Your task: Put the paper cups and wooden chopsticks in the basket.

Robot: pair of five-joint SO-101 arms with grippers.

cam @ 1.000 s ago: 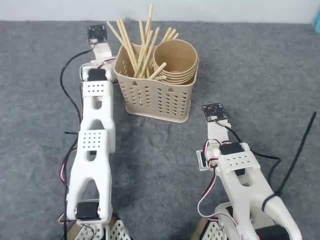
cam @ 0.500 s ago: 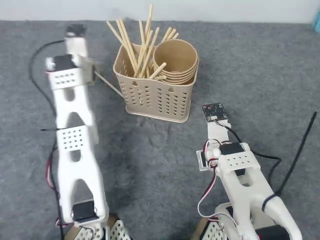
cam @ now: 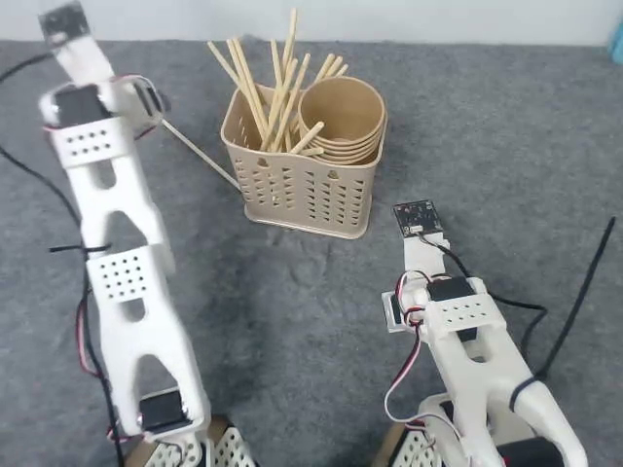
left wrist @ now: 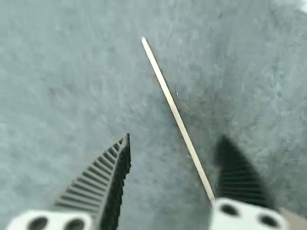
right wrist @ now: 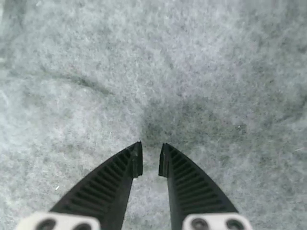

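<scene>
A beige slotted basket (cam: 310, 193) stands at the back centre of the grey carpet. Stacked paper cups (cam: 343, 115) and several wooden chopsticks (cam: 261, 89) stand inside it. One loose chopstick (cam: 201, 154) lies on the carpet, slanting away from the basket's left side. My left gripper (cam: 154, 103) is raised over its outer end. In the left wrist view that gripper (left wrist: 175, 140) is open, with the chopstick (left wrist: 168, 101) running beneath it toward one finger. My right gripper (right wrist: 150, 144) sits low over bare carpet in front of the basket, slightly open and holding nothing.
Grey carpet (cam: 506, 146) covers the table, with open floor to the right of the basket. A black cable (cam: 584, 282) trails at the right. The right arm's camera board (cam: 419, 219) sits just to the right of the basket's front right corner.
The left arm has risen and swung left, away from the basket, uncovering the loose chopstick on the carpet. The right arm has kept still.
</scene>
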